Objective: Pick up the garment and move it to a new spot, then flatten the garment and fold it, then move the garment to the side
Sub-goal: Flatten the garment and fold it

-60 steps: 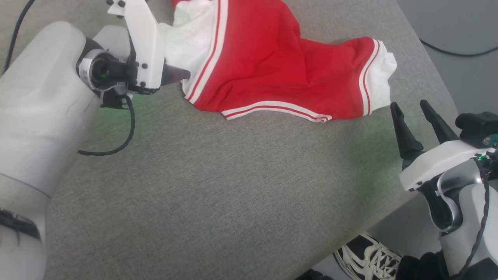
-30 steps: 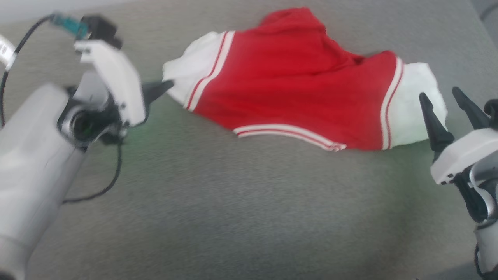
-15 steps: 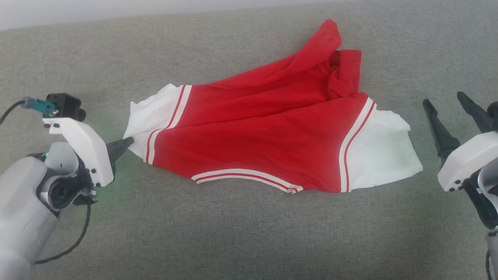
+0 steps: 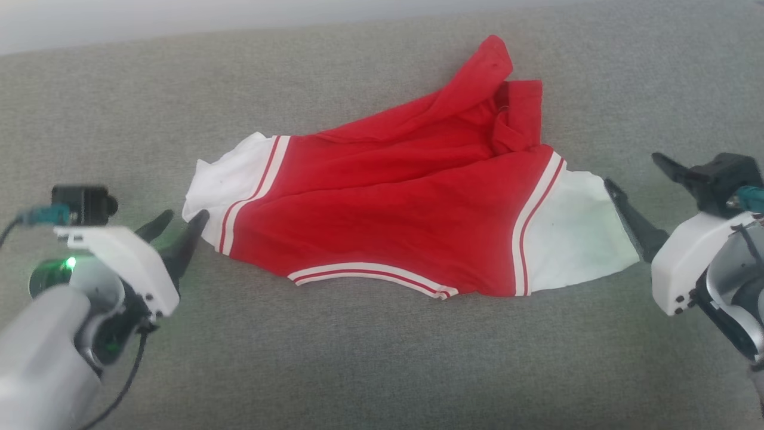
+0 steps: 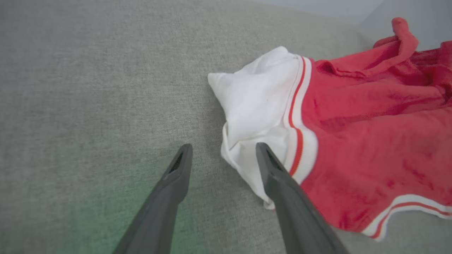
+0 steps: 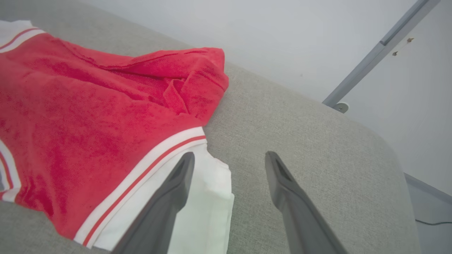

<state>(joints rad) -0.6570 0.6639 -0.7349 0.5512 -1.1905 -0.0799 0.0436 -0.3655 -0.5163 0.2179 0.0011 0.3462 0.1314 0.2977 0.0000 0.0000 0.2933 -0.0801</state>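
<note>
Garment on grey upholstered surface

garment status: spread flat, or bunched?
Spread but not flat. The garment lies stretched left to right on the grey cushion, yet its far red part is bunched in folds.
</note>
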